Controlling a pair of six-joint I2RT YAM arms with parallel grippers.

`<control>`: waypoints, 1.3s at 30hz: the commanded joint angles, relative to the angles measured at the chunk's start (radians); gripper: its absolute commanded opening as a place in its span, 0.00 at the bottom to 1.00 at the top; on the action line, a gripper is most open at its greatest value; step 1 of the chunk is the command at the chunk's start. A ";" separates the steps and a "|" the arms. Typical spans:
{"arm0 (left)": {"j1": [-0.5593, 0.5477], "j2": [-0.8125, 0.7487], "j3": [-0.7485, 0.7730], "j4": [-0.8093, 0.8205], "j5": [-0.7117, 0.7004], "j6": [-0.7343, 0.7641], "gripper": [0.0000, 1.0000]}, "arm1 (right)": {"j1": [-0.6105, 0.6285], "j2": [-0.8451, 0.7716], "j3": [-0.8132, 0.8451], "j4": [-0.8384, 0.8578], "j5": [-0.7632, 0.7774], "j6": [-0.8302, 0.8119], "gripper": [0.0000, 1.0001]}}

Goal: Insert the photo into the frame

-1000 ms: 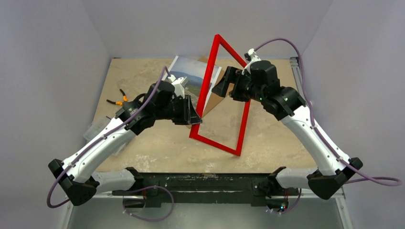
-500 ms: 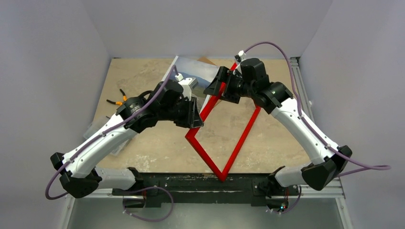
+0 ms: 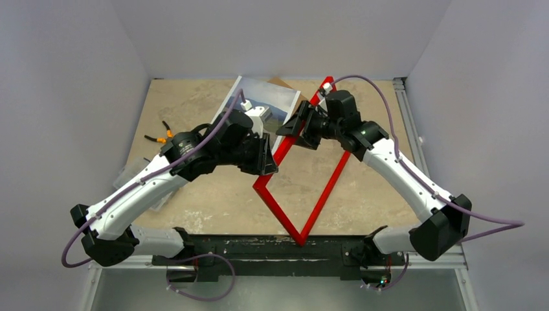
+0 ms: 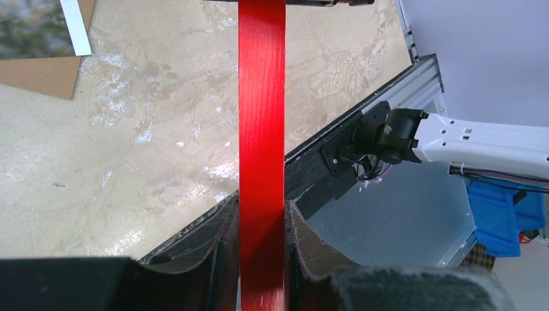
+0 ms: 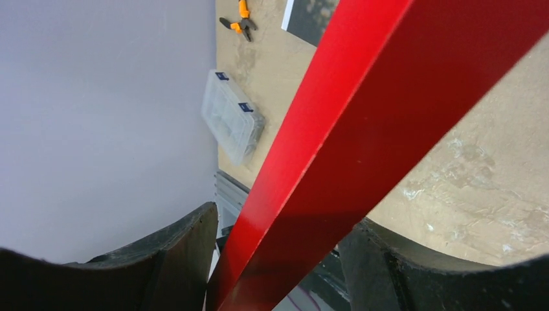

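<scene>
While both arms have the frame [image 3: 327, 194] up off the table [image 3: 194, 103], the step in hand reads as repositioning the frame, not yet loading it. Frame stands tilted on one corner, a diamond in the top view, its low corner at the table's near edge; whether that corner rests on anything cannot be told. The photo [image 3: 268, 100] lies flat, picture side up, at the far side of the table, partly behind the left arm and apart from the frame. A brown backing board [image 4: 39, 74] lies under it, with an edge showing. Left gripper [image 3: 267, 165]: fingers narrow, clamped on the frame's left rail, red bar filling the gap in the wrist view. Right gripper [image 3: 294, 129]: fingers straddle the same left rail, farther up, with the bar between them; whether the pads press on it cannot be told. Clear plastic box [image 5: 233, 123] and orange-handled pliers [image 3: 160, 135] sit well to the left, not involved. Judgement: task early. Next move calls for a firm right-hand hold, then lowering the frame flat on bare table, back side up and clear of the photo. Once the right hand holds the frame, the left arm can let go and fetch the print.
</scene>
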 commanded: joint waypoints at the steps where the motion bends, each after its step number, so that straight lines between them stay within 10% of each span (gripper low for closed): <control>1: -0.007 -0.007 0.058 0.058 -0.002 0.019 0.00 | -0.003 -0.057 -0.018 0.063 -0.046 0.023 0.63; 12: -0.012 -0.007 0.057 0.072 0.011 0.015 0.00 | -0.004 -0.078 -0.131 0.244 -0.120 0.135 0.60; 18: -0.015 -0.015 0.057 0.085 0.022 0.014 0.00 | -0.004 -0.053 -0.114 0.306 -0.157 0.166 0.25; 23: -0.015 -0.046 0.036 0.116 0.032 0.020 0.39 | -0.004 -0.028 -0.073 0.306 -0.182 0.151 0.00; 29: -0.001 -0.153 -0.074 0.237 0.037 -0.026 0.80 | -0.006 -0.020 -0.049 0.333 -0.258 0.129 0.00; 39: 0.187 -0.281 -0.371 0.622 0.369 -0.273 0.90 | -0.018 -0.062 -0.047 0.420 -0.327 0.176 0.00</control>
